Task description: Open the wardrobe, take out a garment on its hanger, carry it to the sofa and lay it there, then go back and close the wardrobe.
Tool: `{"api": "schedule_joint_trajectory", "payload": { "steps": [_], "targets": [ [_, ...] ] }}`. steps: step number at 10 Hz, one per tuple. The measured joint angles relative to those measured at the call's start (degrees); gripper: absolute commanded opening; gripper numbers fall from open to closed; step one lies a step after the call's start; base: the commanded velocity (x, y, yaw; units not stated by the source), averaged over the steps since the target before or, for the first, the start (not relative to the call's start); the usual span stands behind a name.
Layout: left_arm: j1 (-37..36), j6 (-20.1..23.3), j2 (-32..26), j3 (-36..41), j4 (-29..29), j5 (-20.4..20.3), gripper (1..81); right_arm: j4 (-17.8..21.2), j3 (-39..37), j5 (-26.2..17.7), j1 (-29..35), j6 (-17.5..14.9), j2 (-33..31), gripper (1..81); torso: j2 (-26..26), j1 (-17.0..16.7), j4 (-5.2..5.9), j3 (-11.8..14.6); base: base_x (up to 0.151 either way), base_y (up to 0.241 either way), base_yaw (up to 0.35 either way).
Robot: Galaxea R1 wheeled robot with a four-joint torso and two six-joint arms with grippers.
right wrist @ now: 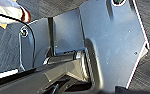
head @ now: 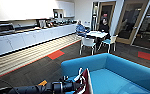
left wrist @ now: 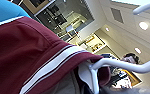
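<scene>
The blue sofa (head: 121,72) stands right in front of me, its near arm at the lower middle of the head view. My left arm reaches in from the lower left. At its end, my left gripper (head: 77,83) holds the maroon garment (head: 85,81) up over the sofa's near arm. In the left wrist view the garment (left wrist: 23,57) is close up, with white stripes on its collar, and it hangs on a white hanger (left wrist: 121,65). A white sleeve with a maroon cuff (right wrist: 8,12) shows at the edge of the right wrist view.
Two people sit at a white table (head: 97,33) behind the sofa, with white chairs with blue seats (head: 88,44) around it. A long white kitchen counter (head: 28,37) runs along the left wall. Glass doors (head: 131,22) are at the right. Dark carpet lies between the counter and the sofa.
</scene>
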Motion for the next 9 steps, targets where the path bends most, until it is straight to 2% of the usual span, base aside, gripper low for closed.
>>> {"api": "schedule_joint_trajectory", "payload": {
  "steps": [3,6,9],
  "targets": [
    [0.0,0.0,-0.24,0.02,0.0,-0.02,1.0,0.0,0.0,0.0,0.02,-0.02,-0.02,81.1,0.0,0.0,0.02,0.0,0.0,0.0,-0.13],
    [0.0,0.02,-0.24,0.11,0.02,0.0,1.0,0.0,0.0,0.0,0.02,-0.02,-0.04,81.1,0.0,0.0,0.0,0.0,0.046,0.0,0.0],
    [0.02,0.02,-0.52,0.11,0.02,0.0,1.0,0.0,0.0,0.0,0.0,-0.02,0.0,81.1,0.0,0.0,0.02,0.0,0.0,0.0,0.0]
  ]
}}
